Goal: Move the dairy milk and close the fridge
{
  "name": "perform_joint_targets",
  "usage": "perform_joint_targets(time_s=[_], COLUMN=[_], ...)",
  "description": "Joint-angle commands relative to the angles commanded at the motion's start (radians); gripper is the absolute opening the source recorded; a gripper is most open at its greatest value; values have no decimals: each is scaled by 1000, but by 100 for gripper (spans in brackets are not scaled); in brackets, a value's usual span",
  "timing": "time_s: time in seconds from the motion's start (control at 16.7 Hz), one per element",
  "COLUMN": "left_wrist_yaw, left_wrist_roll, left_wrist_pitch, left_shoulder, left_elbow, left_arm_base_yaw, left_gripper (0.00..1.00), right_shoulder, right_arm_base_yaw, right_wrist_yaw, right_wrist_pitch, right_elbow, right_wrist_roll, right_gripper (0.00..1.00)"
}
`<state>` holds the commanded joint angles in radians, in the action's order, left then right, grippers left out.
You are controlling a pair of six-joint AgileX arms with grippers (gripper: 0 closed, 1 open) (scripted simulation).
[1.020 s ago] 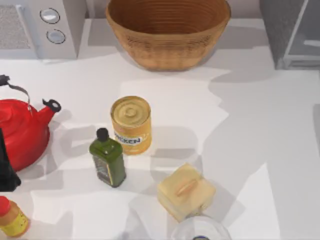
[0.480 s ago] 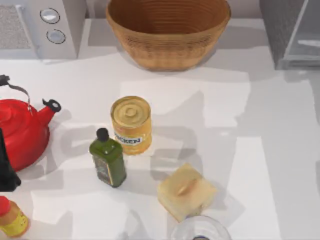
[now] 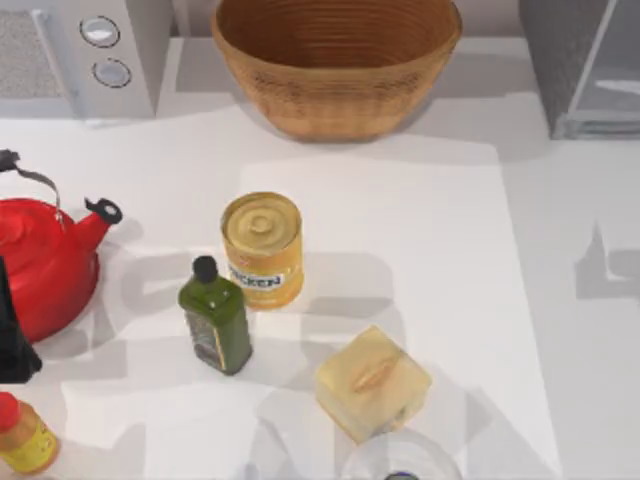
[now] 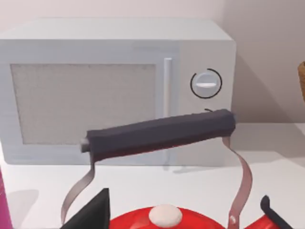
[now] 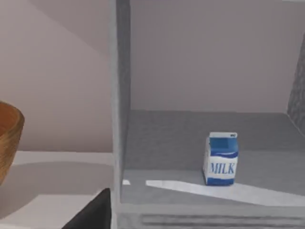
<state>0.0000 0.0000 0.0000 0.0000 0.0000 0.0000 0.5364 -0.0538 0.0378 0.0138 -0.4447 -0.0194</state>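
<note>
The dairy milk [image 5: 220, 159], a small blue-and-white carton marked "MILK", stands upright on the floor inside the fridge [image 5: 119, 119]. The grey fridge [image 3: 565, 60] stands at the table's far right corner, with its pale inside showing. A dark part of my right gripper [image 5: 93, 214] shows at the picture's edge, in front of the fridge and apart from the carton. My left arm [image 3: 10, 340] is parked at the table's left edge beside the red kettle [image 3: 40, 260].
A wicker basket [image 3: 335, 60] sits at the back middle and a microwave [image 3: 85, 50] at the back left. A yellow can [image 3: 262, 245], a green bottle [image 3: 215, 320] and a pale butter-like block [image 3: 372, 382] stand mid-table. A small yellow bottle [image 3: 22, 435] is front left.
The arm's shadow on the table has slid away to the right side. None of the objects on the table has moved.
</note>
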Motion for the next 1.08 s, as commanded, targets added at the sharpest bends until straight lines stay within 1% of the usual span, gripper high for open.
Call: perform_joint_targets(time_s=[0.24,0.48,0.9,1.08], left_wrist_yaw=[0,0,0,0], left_wrist_roll=[0,0,0,0], left_wrist_pitch=[0,0,0,0], left_shoulder=[0,0,0,0], left_elbow=[0,0,0,0], left_arm_base_yaw=[0,0,0,0], left_gripper=[100,100,100,100], right_shoulder=[-340,-513,-533,-575], right_arm_base_yaw=[31,51,51,51], right_wrist_yaw=[-22,-36,-37,-37], right_wrist_pitch=[-8,-13,-15,-79], right_elbow=[263,422,442,408], right_wrist_roll=[11,18,19,18], right_gripper=[100,100,100,100])
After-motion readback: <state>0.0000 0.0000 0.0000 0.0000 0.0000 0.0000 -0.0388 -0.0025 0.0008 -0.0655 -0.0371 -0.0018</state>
